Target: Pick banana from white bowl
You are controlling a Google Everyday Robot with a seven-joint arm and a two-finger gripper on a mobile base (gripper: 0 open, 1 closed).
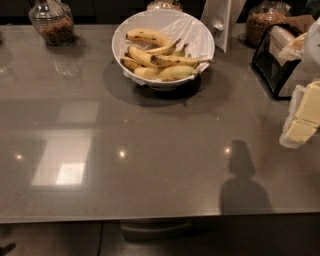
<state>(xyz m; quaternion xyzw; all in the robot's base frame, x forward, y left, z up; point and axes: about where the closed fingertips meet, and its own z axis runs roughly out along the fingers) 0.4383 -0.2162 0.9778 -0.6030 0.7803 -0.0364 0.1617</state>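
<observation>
The white bowl [200, 35], wide, shallow and lined with crumpled white paper, stands at the back centre of the grey countertop [150, 150]. Several yellow bananas [157, 57] with brown spots lie piled in its front half. My gripper [301, 119], white with pale yellow pads, enters from the right edge at mid height. It is well to the right of the bowl and nearer the front, holds nothing that I can see, and is partly cut off by the frame.
A glass jar [51, 22] stands at the back left, another [267, 20] at the back right, and a third [165, 5] behind the bowl. A white upright card [220, 22] and a black wire holder [274, 65] stand right of the bowl. The counter's front edge [150, 217] runs along the bottom.
</observation>
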